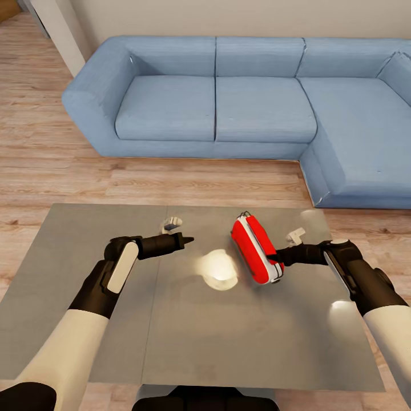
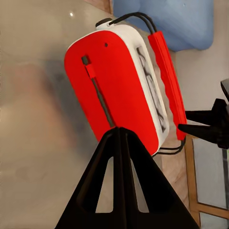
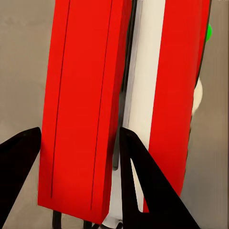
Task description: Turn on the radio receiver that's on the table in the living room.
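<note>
Right gripper (image 1: pixel 278 260) is pinching the radio receiver's (image 1: pixel 255 249) near edge. Left gripper (image 1: pixel 188 239), fingers pressed together, sits beside it. A sloppy poke could twist it loose onto the table (image 1: pixel 85 268).

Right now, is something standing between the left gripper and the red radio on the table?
Nothing visible. The left gripper points across bare table toward the radio receiver; the right gripper is at the radio's far side.
</note>
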Controlling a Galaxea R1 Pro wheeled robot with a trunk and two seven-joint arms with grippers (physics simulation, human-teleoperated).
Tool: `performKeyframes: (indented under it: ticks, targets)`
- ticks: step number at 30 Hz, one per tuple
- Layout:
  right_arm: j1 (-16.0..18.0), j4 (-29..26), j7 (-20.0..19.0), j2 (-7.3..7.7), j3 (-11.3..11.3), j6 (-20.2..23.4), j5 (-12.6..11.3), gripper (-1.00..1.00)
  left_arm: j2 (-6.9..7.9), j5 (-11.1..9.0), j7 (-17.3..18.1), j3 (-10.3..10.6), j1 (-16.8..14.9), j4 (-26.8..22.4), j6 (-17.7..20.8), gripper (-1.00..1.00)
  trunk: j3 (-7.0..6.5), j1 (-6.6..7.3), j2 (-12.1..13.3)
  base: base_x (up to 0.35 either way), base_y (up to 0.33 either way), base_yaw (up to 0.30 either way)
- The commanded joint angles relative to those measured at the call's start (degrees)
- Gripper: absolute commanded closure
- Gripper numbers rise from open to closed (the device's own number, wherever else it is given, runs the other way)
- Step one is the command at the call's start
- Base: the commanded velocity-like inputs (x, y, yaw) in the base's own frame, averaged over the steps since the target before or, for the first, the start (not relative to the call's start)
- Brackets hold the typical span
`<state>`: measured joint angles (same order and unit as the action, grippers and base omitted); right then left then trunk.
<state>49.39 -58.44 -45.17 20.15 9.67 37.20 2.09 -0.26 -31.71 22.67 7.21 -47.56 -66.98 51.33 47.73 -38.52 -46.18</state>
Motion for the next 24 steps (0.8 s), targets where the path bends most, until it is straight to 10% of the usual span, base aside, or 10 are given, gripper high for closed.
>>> performKeyframes:
  ticks: [1, 3, 4, 24]
  targets:
    - [0.01, 0.03, 0.0, -0.01, 0.0, 0.05, -0.48, 1.0, 0.02, 0.02, 0.0, 0.0, 0.0, 0.0, 0.0, 1.0, 0.0, 0.0, 0.0, 0.0, 0.0, 0.0]
    - [0.01, 0.06, 0.0, 0.03, 0.0, -0.06, -0.5, 1.0, 0.04, 0.03, 0.0, 0.0, 0.01, 0.0, 0.0, 1.0, 0.0, 0.0, 0.0, 0.0, 0.0, 0.0]
    - [0.01, 0.07, 0.0, 0.03, 0.0, -0.09, -0.5, -1.0, 0.06, 0.02, 0.0, 0.0, 0.01, 0.0, 0.0, 1.0, 0.0, 0.0, 0.0, 0.0, 0.0, 0.0]
    - [0.01, 0.14, 0.06, 0.02, 0.0, -0.11, -0.35, -1.0, 0.0, 0.02, 0.0, 0.0, 0.01, 0.0, 0.0, 1.0, 0.0, 0.0, 0.0, 0.0, 0.0, 0.0]
